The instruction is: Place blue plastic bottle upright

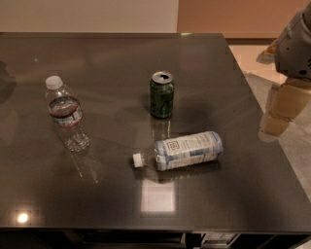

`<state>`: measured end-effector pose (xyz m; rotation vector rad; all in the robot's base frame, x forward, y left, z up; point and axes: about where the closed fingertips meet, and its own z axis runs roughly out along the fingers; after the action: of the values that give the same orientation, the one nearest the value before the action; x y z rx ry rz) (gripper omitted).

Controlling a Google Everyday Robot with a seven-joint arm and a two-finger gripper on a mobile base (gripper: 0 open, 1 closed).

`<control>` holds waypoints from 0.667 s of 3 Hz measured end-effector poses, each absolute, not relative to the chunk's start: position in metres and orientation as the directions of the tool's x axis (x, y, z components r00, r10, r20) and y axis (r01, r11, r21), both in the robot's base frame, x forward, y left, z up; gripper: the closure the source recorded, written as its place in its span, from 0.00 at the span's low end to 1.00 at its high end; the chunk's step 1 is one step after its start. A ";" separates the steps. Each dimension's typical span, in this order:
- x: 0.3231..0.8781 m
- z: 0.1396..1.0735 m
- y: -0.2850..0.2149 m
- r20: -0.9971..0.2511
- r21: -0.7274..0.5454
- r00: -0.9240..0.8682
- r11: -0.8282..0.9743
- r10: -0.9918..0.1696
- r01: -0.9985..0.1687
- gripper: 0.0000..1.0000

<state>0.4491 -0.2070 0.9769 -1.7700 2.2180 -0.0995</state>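
Blue plastic bottle [187, 150] sideways on table [97, 73], gripper [281, 113] beyond right edge

I see a dark glossy table [97, 73] filling the view, a square light reflection [157, 197] near its front edge. Behind: a pale wall [87, 14] beside an orange-brown panel [233, 17]. Light floor [252, 61] at right, where the gripper [282, 111] hangs beside the table.
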 end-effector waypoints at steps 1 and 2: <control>0.461 0.968 -0.173 -0.184 -0.214 -0.116 0.155 -0.976 -0.964 0.00; 0.456 0.954 -0.131 -0.177 -0.194 -0.003 0.038 -0.984 -0.980 0.00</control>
<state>0.4557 -0.1310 0.9536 -2.0123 2.0552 -0.0216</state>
